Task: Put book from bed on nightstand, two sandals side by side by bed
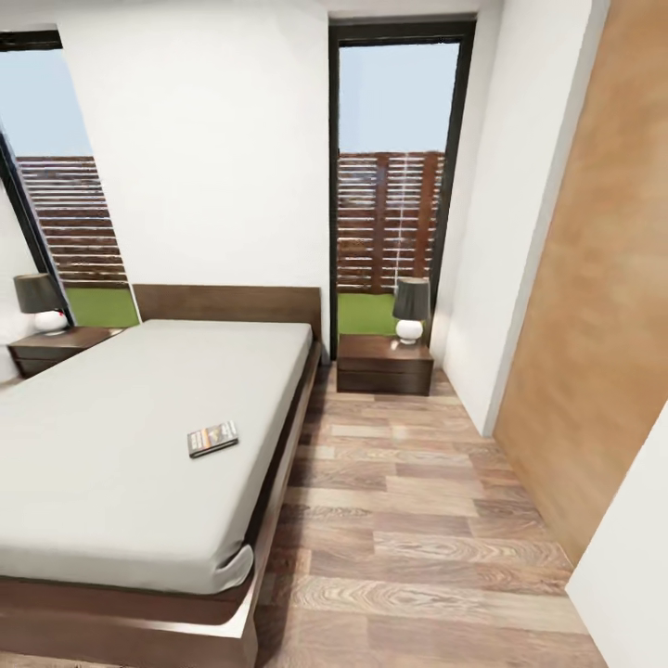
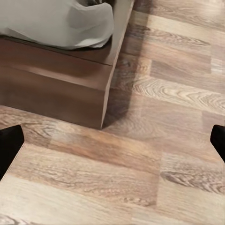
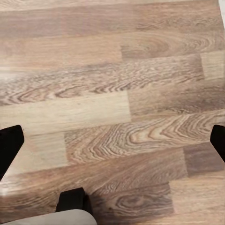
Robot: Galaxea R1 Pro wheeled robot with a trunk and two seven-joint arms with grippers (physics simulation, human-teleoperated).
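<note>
1. The head view looks into the bedroom, with the bed point(image 1: 111, 436) filling the 9 o'clock side and a strip of wood-plank floor point(image 1: 417, 520) running from 6 o'clock up toward the far wall.
2. The book point(image 1: 212, 439) lies flat on the pale mattress, near the bed's right-hand edge, at about 8 o'clock from the middle of the view.
3. One nightstand point(image 1: 384, 364) stands on the floor just beside the head of the bed, at roughly 2 o'clock from the book, below the tall window point(image 1: 394, 176). A small lamp point(image 1: 410, 311) with a dark shade and a white base sits on its top.
4. A second nightstand point(image 1: 56, 348) shows on the far side of the bed, at 9 o'clock near the view's edge, with a matching lamp point(image 1: 39, 303) on it.
5. A tan wooden panel point(image 1: 603, 306) covers the wall at 3 o'clock.
6. The left gripper point(image 2: 112, 145) is spread wide: its two dark fingertips point(image 2: 9, 147) sit at opposite edges of the left wrist view with only floor between them. The corner of the bed frame and a fold of the mattress cover lie ahead of it.
7. The right gripper point(image 3: 112, 143) is likewise spread wide over bare floor and pinches nothing. A dark foot-like shape point(image 3: 74, 199) below it is probably part of the robot, though it is hard to tell.
</note>
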